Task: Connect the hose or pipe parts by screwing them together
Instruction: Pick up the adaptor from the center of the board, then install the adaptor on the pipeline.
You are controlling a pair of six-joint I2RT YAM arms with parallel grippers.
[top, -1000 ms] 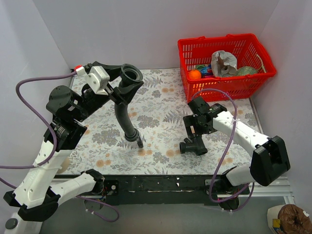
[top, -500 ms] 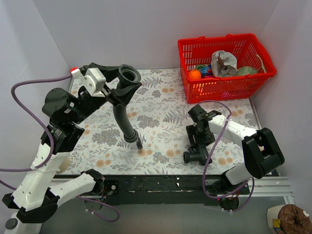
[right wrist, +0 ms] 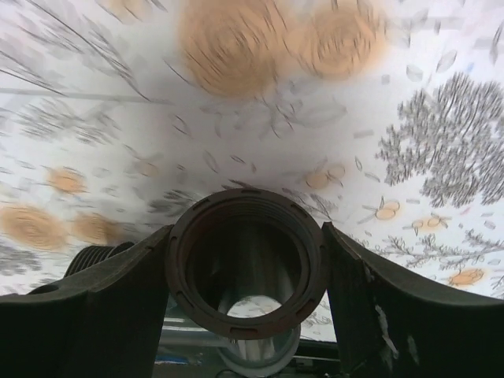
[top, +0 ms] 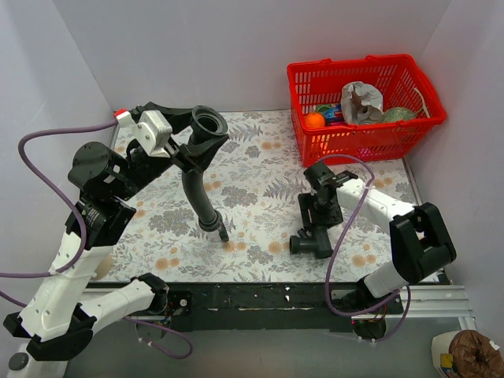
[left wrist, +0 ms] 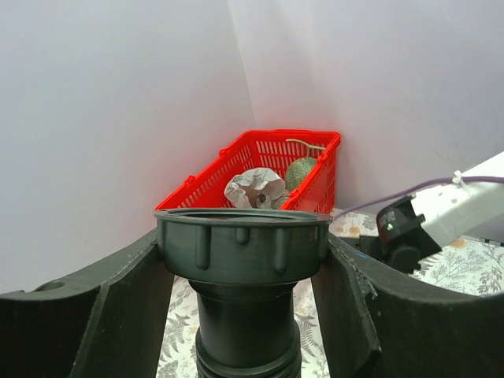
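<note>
Just one long black ribbed flexible hose (top: 197,185) here, and it's hanging nearly upright with the left fingers (left wrist: 79,315) clamping its top collar and its bottom end reaching down to the middle of the floral desk (top: 260,181). The right fingers (right wrist: 79,315) are gripping one short dark grey plastic T-shaped fitting (top: 313,240) by its round opening, front right. One red plastic basket (top: 354,134) is sitting back right.

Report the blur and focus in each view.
Right wrist: tablecloth smeared by motion blur, the T-fitting sharper. Left wrist: hose collar crisp, red basket behind also clear. Top external: sharp overall, even light, soft shadows.
</note>
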